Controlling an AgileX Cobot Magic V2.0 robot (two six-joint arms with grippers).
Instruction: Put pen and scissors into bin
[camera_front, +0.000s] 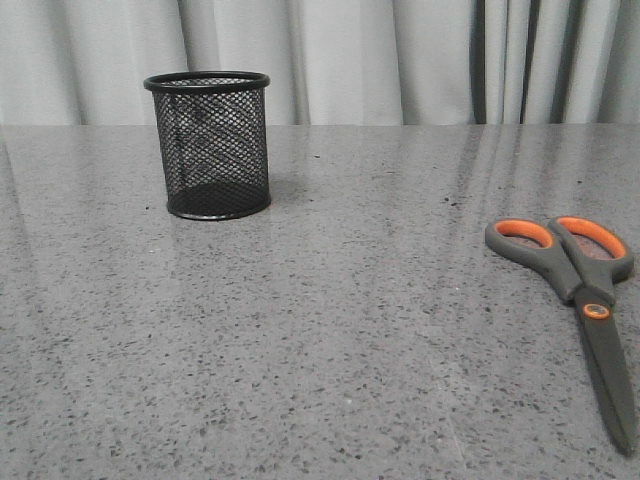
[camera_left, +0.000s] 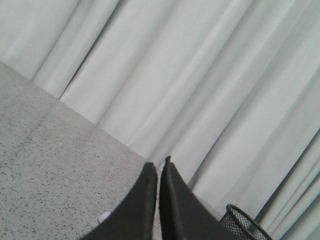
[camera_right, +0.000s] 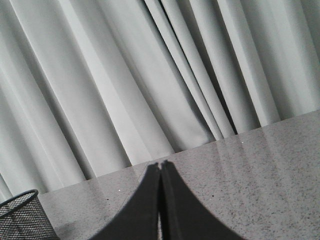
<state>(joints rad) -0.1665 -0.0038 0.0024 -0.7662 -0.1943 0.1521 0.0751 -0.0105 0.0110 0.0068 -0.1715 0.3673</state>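
- On the grey speckled stone-look table (camera_front: 330, 330), toward its far left, the small black wire-mesh cylindrical bin (camera_front: 209, 145) stood upright, its solid rim facing up and its open top empty as far as the mesh let one see.
- Well apart from it, at the near right edge of the front view, the large scissors with dark grey handles and orange-lined finger loops (camera_front: 580, 290) lay flat and closed, the loops pointing away from the robot, the orange pivot dot below them and the dark blades running toward the near right corner.
- Behind the table hung a pale grey pleated curtain (camera_front: 350, 60).
- The pink pen did not appear in any of the three views.
- In the left wrist view, the left gripper (camera_left: 158, 170) had its two dark fingers pressed together with only a thin slit between them, holding nothing; a piece of the mesh bin's rim (camera_left: 240, 220) showed beside them.
- In the right wrist view, the right gripper (camera_right: 160, 167) likewise had its fingers closed tip to tip on nothing, raised above the table, with the bin (camera_right: 22, 217) at the edge of that picture.
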